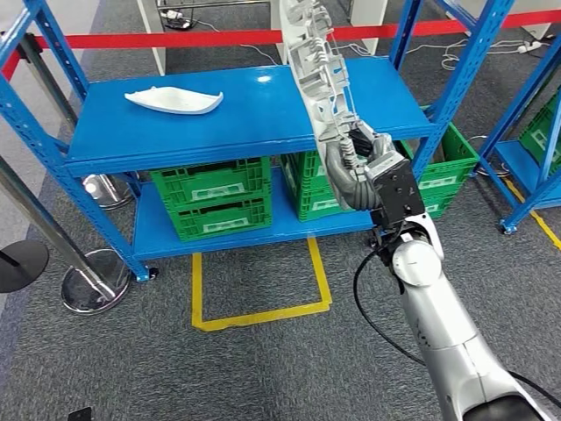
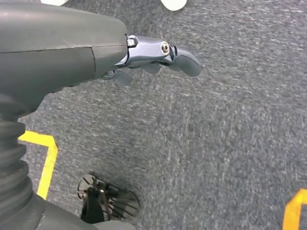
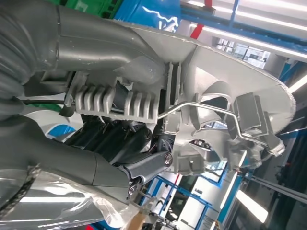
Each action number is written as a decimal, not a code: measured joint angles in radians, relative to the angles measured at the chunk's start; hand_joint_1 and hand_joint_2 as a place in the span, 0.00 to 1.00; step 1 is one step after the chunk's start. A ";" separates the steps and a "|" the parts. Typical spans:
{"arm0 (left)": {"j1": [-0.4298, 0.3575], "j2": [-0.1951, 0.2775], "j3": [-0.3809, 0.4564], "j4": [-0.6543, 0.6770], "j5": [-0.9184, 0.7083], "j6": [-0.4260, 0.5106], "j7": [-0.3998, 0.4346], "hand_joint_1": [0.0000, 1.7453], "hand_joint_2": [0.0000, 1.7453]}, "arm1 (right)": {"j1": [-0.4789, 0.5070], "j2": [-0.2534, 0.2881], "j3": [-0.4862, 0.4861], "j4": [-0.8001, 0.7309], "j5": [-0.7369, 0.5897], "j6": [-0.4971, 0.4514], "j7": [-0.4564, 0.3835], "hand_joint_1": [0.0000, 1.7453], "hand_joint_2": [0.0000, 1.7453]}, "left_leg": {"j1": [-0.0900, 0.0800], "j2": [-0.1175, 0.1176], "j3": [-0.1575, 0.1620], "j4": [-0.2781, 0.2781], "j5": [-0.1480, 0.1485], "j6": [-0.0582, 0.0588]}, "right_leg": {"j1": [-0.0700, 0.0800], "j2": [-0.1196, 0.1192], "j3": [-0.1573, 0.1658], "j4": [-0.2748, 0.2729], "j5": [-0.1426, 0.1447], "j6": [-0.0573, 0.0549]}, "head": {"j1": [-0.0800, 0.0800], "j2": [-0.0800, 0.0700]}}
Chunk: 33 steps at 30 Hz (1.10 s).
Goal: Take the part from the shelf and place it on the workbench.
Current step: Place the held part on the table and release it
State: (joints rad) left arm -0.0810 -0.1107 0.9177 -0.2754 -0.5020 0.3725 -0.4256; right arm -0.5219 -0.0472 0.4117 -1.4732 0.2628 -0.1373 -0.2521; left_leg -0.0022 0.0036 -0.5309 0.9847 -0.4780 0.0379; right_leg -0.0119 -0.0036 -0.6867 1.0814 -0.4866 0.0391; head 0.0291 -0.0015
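A long grey-white moulded part (image 1: pixel 317 70) with ribs and a wire clip stands nearly upright in front of the blue shelf (image 1: pixel 265 114). My right hand (image 1: pixel 360 171) grips its lower end, lifted off the shelf top. Up close in the right wrist view, the part (image 3: pixel 217 91) lies across my right hand (image 3: pixel 119 143), with dark fingers wrapped under it. A second white curved part (image 1: pixel 175 100) lies flat on the shelf top at the left. My left hand (image 2: pixel 155 52) hangs over grey carpet with fingers loosely extended and nothing in it.
Green crates (image 1: pixel 211 197) sit on the lower shelf level. Yellow floor tape (image 1: pixel 258 307) marks a square before the shelf. Stanchion bases (image 1: pixel 93 281) and red barrier tape (image 1: pixel 166 39) stand at the left and behind. Another blue rack (image 1: pixel 536 149) is at the right.
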 joint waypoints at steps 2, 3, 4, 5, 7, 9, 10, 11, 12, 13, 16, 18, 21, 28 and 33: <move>-0.001 0.000 0.001 0.000 0.000 0.000 0.000 0.00 1.00 | 0.000 0.000 -0.001 0.000 0.000 0.000 0.000 1.00 1.00 | -0.002 0.001 -0.026 0.002 0.020 0.007 | 0.000 0.001 -0.034 0.130 -0.087 0.005 | 0.002 0.000; -0.001 0.000 0.001 0.000 0.000 -0.001 0.000 0.00 1.00 | 0.000 0.000 -0.001 0.000 0.000 0.000 0.000 1.00 1.00 | -0.003 0.001 -0.040 0.003 0.030 0.007 | 0.000 0.001 -0.042 0.184 -0.104 0.006 | 0.002 0.000; -0.001 0.001 0.002 0.000 0.001 -0.002 0.000 0.00 1.00 | 0.001 0.000 -0.001 0.000 0.000 0.000 0.000 1.00 1.00 | -0.004 0.001 -0.054 0.005 0.039 0.007 | 0.000 0.001 -0.037 0.211 -0.100 0.006 | 0.002 0.000; -0.001 0.001 0.002 0.000 0.001 -0.003 -0.001 0.00 1.00 | 0.001 0.000 -0.001 0.000 0.000 0.000 0.000 1.00 1.00 | -0.005 0.001 -0.068 0.007 0.049 0.006 | 0.000 0.001 -0.015 0.203 -0.077 0.005 | 0.002 0.000; -0.001 0.000 0.003 0.000 0.001 -0.004 -0.002 0.00 1.00 | 0.000 0.000 -0.001 0.000 -0.001 0.000 0.001 1.00 1.00 | -0.005 0.000 -0.092 0.012 0.065 0.001 | 0.001 0.000 0.073 0.093 -0.032 -0.002 | 0.002 0.000; -0.002 0.000 0.004 0.000 0.001 -0.004 -0.004 0.00 1.00 | -0.004 0.000 -0.002 0.000 -0.002 0.000 0.000 1.00 1.00 | -0.008 0.000 -0.110 0.019 0.080 -0.007 | 0.004 0.001 0.164 -0.043 -0.038 -0.009 | 0.001 0.000; -0.002 0.000 0.004 0.000 0.001 -0.007 -0.008 0.00 1.00 | -0.005 0.000 -0.002 0.000 -0.003 0.000 0.000 1.00 1.00 | -0.009 0.000 -0.117 0.020 0.088 -0.013 | 0.006 0.001 0.185 -0.082 -0.048 -0.012 | 0.001 0.000; -0.003 0.000 0.004 0.000 0.001 -0.012 -0.016 0.00 1.00 | -0.006 0.000 -0.003 0.000 -0.005 0.000 0.000 1.00 1.00 | -0.009 0.000 -0.123 0.020 0.096 -0.018 | 0.008 0.002 0.191 -0.098 -0.051 -0.015 | 0.001 0.000; -0.003 0.001 0.004 0.000 0.003 -0.020 -0.027 0.00 1.00 | -0.006 0.000 -0.004 0.000 -0.006 0.000 0.000 1.00 1.00 | -0.008 0.000 -0.128 0.019 0.102 -0.023 | 0.006 0.001 0.186 -0.100 -0.046 -0.022 | 0.001 0.000; -0.003 0.002 0.005 0.000 0.004 -0.029 -0.038 0.00 1.00 | -0.006 0.000 -0.006 0.000 -0.008 0.000 0.001 1.00 1.00 | -0.007 -0.001 -0.133 0.024 0.096 -0.030 | 0.005 0.000 0.181 -0.101 -0.038 -0.030 | 0.001 0.000; -0.003 0.003 0.005 0.000 0.009 -0.046 -0.058 0.00 1.00 | -0.006 0.000 -0.008 0.000 -0.013 -0.001 0.002 1.00 1.00 | 0.001 -0.003 -0.175 0.149 -0.003 -0.052 | 0.001 -0.003 0.165 -0.104 -0.017 -0.050 | -0.004 0.000; -0.003 0.003 0.006 0.000 0.010 -0.050 -0.060 0.00 1.00 | -0.005 0.000 -0.009 0.003 -0.018 0.001 0.005 1.00 1.00 | 0.007 -0.003 -0.211 0.278 -0.068 -0.062 | 0.001 -0.003 0.151 -0.101 -0.006 -0.052 | -0.005 0.000; -0.003 0.006 0.007 0.000 0.009 -0.052 -0.060 0.00 1.00 | -0.006 0.000 -0.013 0.009 -0.030 0.015 0.016 1.00 1.00 | 0.011 -0.003 -0.161 0.247 -0.035 -0.063 | 0.001 -0.001 0.133 -0.095 0.005 -0.049 | -0.006 0.000; -0.006 0.010 0.011 0.000 0.006 -0.053 -0.059 0.00 1.00 | -0.019 -0.001 -0.021 0.021 -0.055 0.035 0.027 1.00 1.00 | 0.005 -0.005 -0.037 0.013 0.022 -0.031 | 0.003 0.000 0.103 -0.087 0.015 -0.016 | -0.004 0.000; -0.008 0.009 0.012 0.000 0.002 -0.056 -0.059 0.00 1.00 | -0.019 -0.008 -0.032 0.024 -0.087 0.048 0.013 1.00 1.00 | 0.009 -0.002 -0.050 0.002 0.037 -0.007 | 0.001 0.002 -0.020 0.159 -0.106 0.000 | -0.003 0.000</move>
State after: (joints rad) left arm -0.0895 -0.1015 0.9294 -0.2754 -0.4997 0.3162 -0.4846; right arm -0.5410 -0.0553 0.3795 -1.4496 0.1762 -0.0893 -0.2389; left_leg 0.0066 0.0012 -0.5809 0.9869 -0.4409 0.0312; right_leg -0.0111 -0.0013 -0.7070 1.2406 -0.5924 0.0393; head 0.0261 -0.0015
